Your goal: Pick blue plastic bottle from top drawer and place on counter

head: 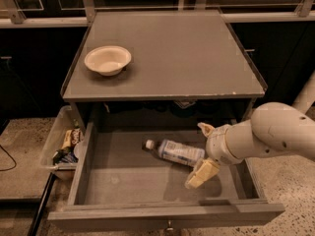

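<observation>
Camera view is showing me the gripper (pixel 203 151) low inside the top drawer (pixel 123 186), at its right side, carried by the white arm (pixel 283 134) that is reaching in from the right. Its two cream fingers (pixel 202 173) are standing spread wide, one toward the far wall and one toward the near front panel, and they are clamping nothing.

I am reading that spread as a straddle. The base end of the blue plastic bottle (pixel 172 151) is lying right at the gap between them, though I cannot tell whether either finger is touching it. The bottle is lying on its side on the drawer floor, white cap pointing left, so a pinch across its body from the right suits it.

The drawer is standing pulled well out toward me, which is leaving the bottle reachable from above. Beyond and above it, the counter (pixel 197 58) is offering bare grey surface at centre and right. A white bowl (pixel 108 59) is sitting at its left. Left of the drawer, a clear bin (pixel 51 149) of snack packets is sitting well apart from the work.

My judgement: grasp not yet made, lift and placing both pending.
</observation>
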Robot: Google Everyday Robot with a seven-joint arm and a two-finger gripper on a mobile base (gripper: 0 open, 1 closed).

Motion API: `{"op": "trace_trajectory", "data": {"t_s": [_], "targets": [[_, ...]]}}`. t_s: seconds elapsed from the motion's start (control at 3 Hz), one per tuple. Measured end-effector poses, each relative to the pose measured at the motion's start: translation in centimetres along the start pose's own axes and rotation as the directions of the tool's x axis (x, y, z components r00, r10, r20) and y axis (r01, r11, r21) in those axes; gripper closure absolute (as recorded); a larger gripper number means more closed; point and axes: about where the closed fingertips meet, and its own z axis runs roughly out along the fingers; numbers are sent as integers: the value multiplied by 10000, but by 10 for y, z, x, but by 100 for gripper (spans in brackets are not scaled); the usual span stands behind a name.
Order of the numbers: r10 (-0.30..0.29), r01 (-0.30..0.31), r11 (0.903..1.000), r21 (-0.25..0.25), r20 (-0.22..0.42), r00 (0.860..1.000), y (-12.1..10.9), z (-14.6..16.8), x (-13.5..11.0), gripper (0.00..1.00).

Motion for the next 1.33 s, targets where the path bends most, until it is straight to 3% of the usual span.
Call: {"op": "trace_trajectory", "data": {"t_s": [0.67,1.33], "targets": [[-303,304,9995,-90,99,9995,-12,60,3,0],[-329,328,9993,-187,-39,9995,-34,87,18,0]]}}
